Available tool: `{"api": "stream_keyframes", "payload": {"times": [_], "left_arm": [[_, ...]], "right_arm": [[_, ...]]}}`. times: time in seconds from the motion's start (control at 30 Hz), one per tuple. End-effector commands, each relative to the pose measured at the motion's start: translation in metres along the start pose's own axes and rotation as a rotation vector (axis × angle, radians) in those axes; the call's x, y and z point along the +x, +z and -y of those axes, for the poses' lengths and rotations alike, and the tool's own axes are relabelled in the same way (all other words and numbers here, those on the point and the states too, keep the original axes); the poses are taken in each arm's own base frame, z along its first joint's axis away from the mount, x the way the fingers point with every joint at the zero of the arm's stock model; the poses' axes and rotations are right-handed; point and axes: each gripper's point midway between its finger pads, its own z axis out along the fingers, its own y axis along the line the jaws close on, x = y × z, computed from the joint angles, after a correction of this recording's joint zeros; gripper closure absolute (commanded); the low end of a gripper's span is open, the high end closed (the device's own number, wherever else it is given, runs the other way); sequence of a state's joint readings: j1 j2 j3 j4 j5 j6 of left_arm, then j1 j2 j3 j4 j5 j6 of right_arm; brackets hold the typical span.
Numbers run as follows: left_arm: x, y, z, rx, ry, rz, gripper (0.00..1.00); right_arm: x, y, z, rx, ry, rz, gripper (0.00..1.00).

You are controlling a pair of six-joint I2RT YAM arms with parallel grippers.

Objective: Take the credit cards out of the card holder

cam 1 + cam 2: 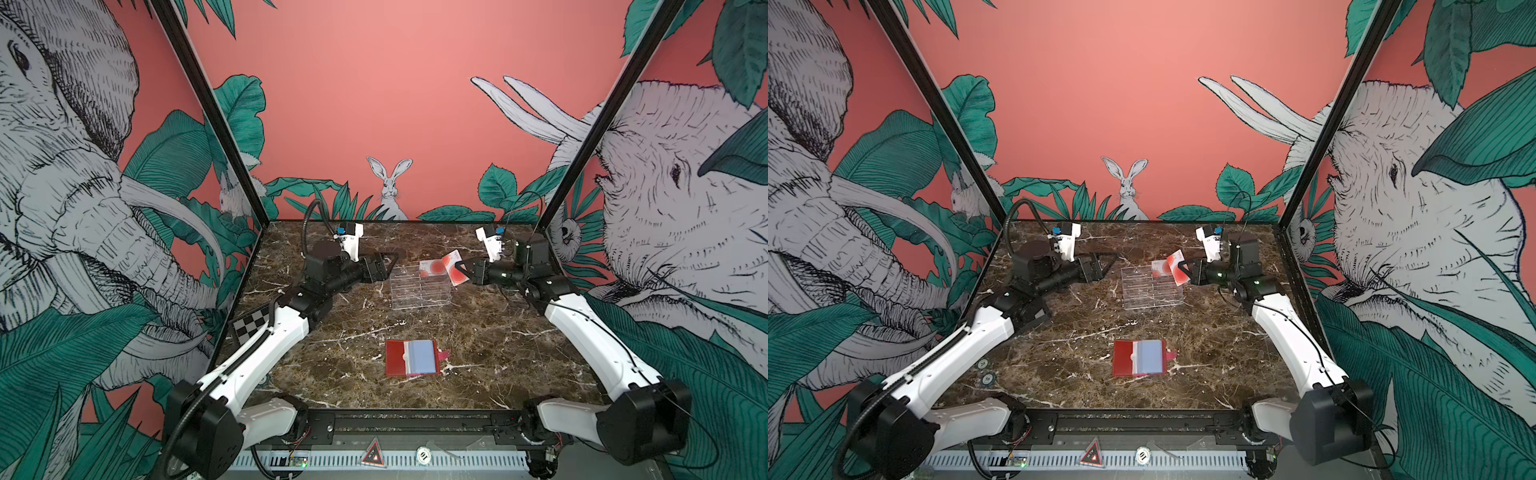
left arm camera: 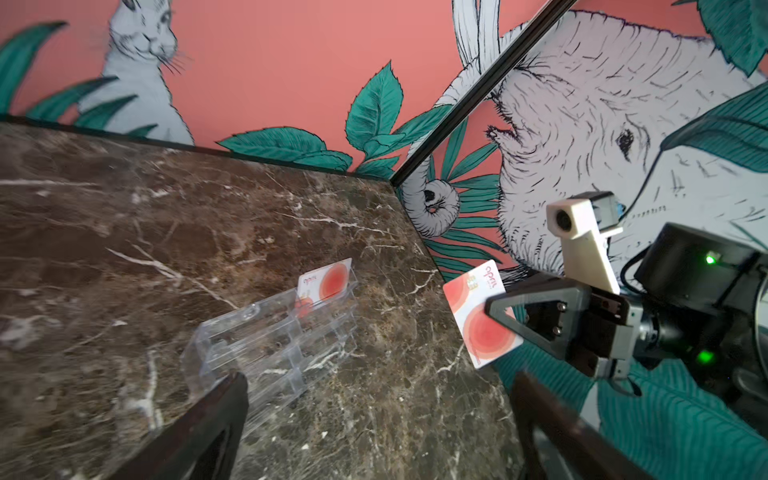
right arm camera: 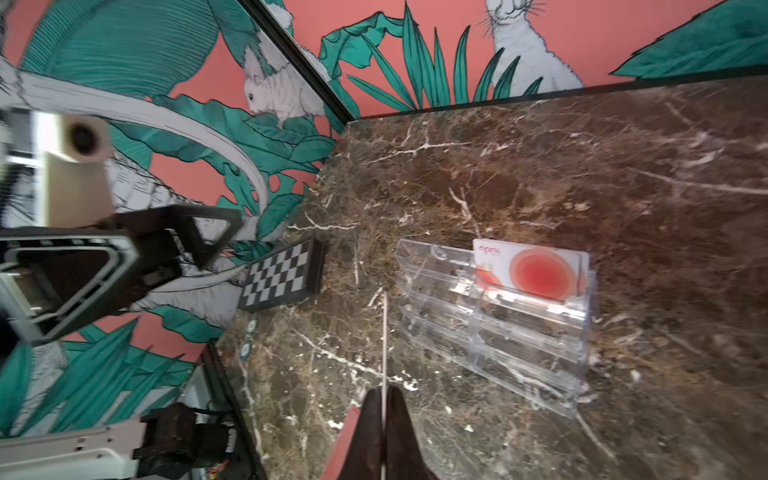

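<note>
The red card holder (image 1: pixel 395 358) (image 1: pixel 1123 358) lies open and flat on the marble near the front middle. A pale blue credit card (image 1: pixel 422 356) (image 1: pixel 1150 356) shows in its right half. My right gripper (image 1: pixel 460 267) (image 1: pixel 1182 267) (image 3: pixel 384 392) is shut on a white credit card with a red-orange circle (image 1: pixel 452 266) (image 2: pixel 473 328), seen edge-on in the right wrist view, beside the back right of the clear stand. My left gripper (image 1: pixel 395 262) (image 1: pixel 1111 264) (image 2: pixel 378 399) hangs open and empty left of the stand.
A clear acrylic tiered stand (image 1: pixel 419 291) (image 3: pixel 498 332) sits at the back middle, with another white card with a red-orange circle (image 1: pixel 431 268) (image 3: pixel 536 270) in its top tier. A chequered board (image 1: pixel 249 322) (image 3: pixel 282 274) leans at the left wall.
</note>
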State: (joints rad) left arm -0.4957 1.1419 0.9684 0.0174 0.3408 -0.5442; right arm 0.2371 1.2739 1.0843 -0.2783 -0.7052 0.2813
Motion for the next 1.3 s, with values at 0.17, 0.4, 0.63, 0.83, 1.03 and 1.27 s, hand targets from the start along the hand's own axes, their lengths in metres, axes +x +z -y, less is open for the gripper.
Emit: {"api": "stream_keyframes", "payload": {"times": [0.17,0.4,0.63,0.83,1.03,1.27], "left_arm": [[-0.012,-0.037,-0.003,-0.124,0.31,0.002,0.01],[-0.01,-0.044,0.002,-0.103,0.362,0.014,0.01],[0.0,-0.033,-0.005,-0.096,0.339,-0.018,0.01],[0.004,-0.02,-0.01,-0.092,0.318,-0.046,0.01],[0.004,-0.015,-0.011,-0.093,0.314,-0.055,0.01],[0.007,-0.014,-0.014,-0.1,0.309,-0.062,0.01]], "right_arm": [[0.01,0.022,0.026,0.012,-0.476,-0.182,1.0],[0.002,0.046,0.048,-0.037,-0.791,-0.306,1.0],[0.009,0.067,0.051,-0.233,-1.03,-0.377,1.0],[0.009,0.084,0.058,-0.322,-1.104,-0.407,1.0],[0.014,0.1,0.064,-0.355,-1.16,-0.43,1.0],[0.018,0.115,0.071,-0.371,-1.166,-0.456,1.0]]}}
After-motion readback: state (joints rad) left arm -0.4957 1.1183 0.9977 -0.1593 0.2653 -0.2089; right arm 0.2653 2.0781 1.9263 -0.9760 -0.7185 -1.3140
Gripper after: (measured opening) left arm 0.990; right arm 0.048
